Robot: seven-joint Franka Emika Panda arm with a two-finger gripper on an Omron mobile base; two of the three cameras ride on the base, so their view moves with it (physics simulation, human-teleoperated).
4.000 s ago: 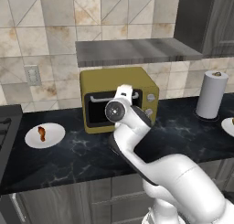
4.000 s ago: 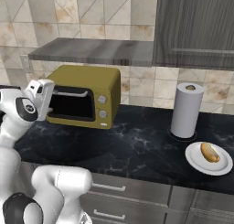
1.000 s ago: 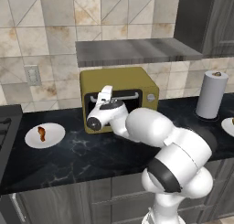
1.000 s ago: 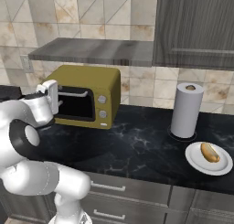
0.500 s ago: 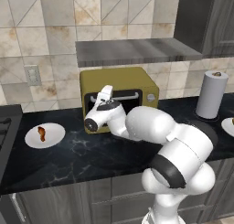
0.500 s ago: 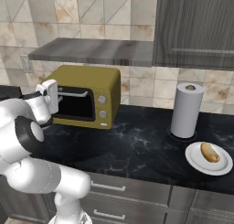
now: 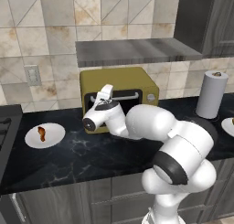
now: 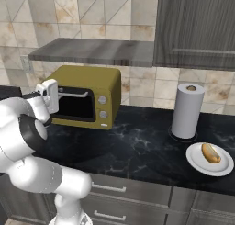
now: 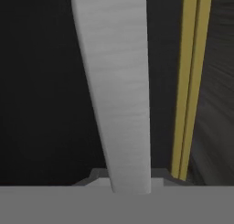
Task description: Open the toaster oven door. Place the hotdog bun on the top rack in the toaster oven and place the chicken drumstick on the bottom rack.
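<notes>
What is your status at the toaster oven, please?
Gripper shut on the door handle. Toaster oven door not yet open. Hotdog bun and chicken drumstick on their plates. Nothing in the way.

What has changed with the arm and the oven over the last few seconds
The arm swung left across the front of the toaster oven toward its upper left corner, and the gripper closed on the handle of the toaster oven door. The door itself is still shut. The chicken drumstick on its plate, the hotdog bun on its plate and the paper towel roll stayed where they were.
</notes>
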